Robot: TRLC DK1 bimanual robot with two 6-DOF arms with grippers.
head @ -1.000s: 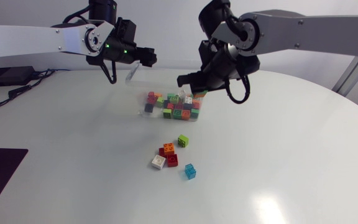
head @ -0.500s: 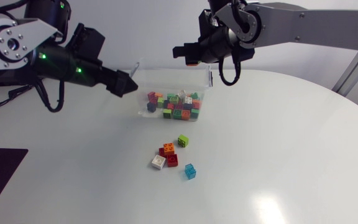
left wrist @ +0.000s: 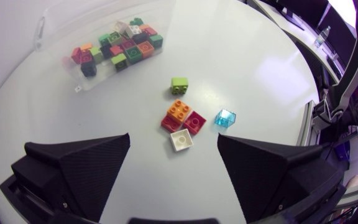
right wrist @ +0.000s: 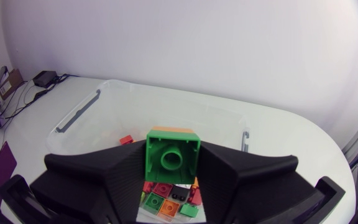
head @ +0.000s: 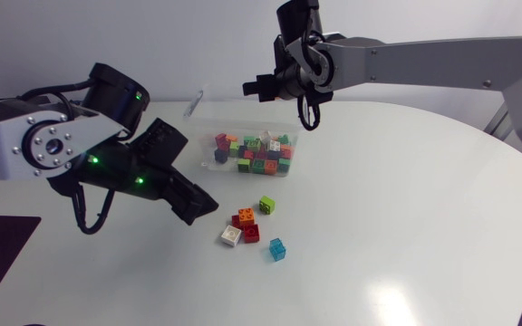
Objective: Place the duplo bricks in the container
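Clear plastic forms the one container [head: 243, 118], which stands on the white table [head: 406, 226] and holds a heap of duplo bricks [head: 254, 154]. They are red, green, orange, white and dark, more than a dozen, and too crowded for an exact count.

Outside it, nearer to the front of the table, lies a small group of loose bricks. I count one lime green brick [left wrist: 179, 86], one orange brick [left wrist: 178, 108], one white brick [left wrist: 181, 140] and one transparent blue brick [left wrist: 225, 118]. There are also red bricks [left wrist: 194, 122], two as far as I can tell. The orange one touches the red.

Two grippers are in view. The left gripper [head: 208, 207] hangs just beside this group with its fingers spread wide and nothing between them. The right gripper [right wrist: 171, 163] is above the container, clamped from both sides on one green brick [right wrist: 171, 158], which has an orange layer on its far side.
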